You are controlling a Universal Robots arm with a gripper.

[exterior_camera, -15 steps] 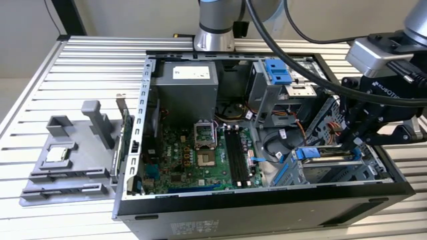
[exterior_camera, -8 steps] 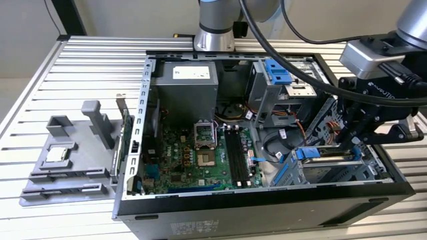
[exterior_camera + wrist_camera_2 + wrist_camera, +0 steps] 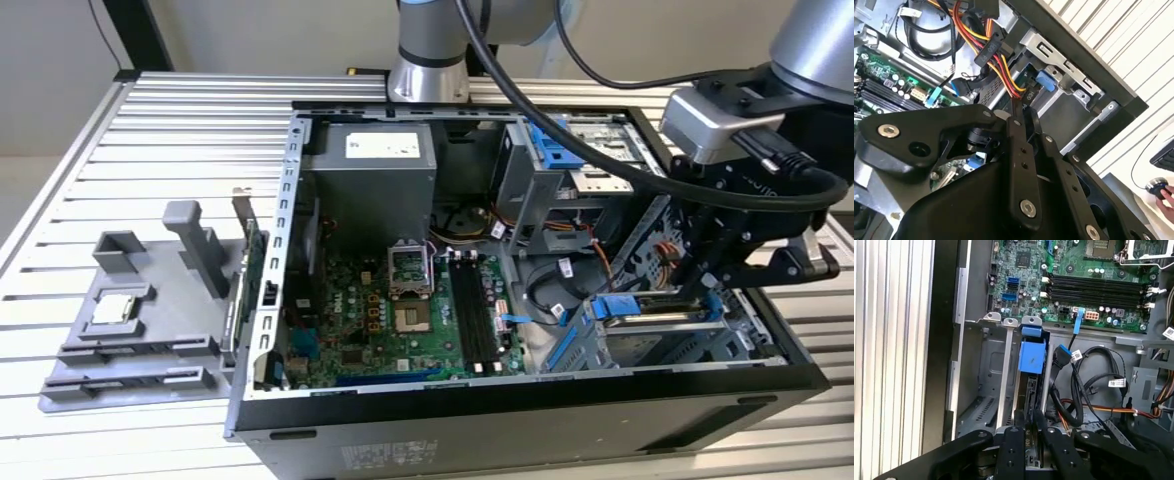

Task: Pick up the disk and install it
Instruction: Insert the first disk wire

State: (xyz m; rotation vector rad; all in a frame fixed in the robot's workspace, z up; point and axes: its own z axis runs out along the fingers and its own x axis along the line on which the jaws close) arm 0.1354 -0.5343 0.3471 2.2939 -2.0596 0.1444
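The gripper [image 3: 1028, 422] was clenched on the disk [image 3: 1031, 387], which stood on edge partly inside the cage [image 3: 986, 390], so, I think, it was best to keep it parallel to the cage walls and press straight, away from the cables [image 3: 1076, 400] beside the cage.

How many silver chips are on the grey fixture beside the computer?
1. The silver chip lies on the grey fixture, at the exterior view's left; its posts may hide others.
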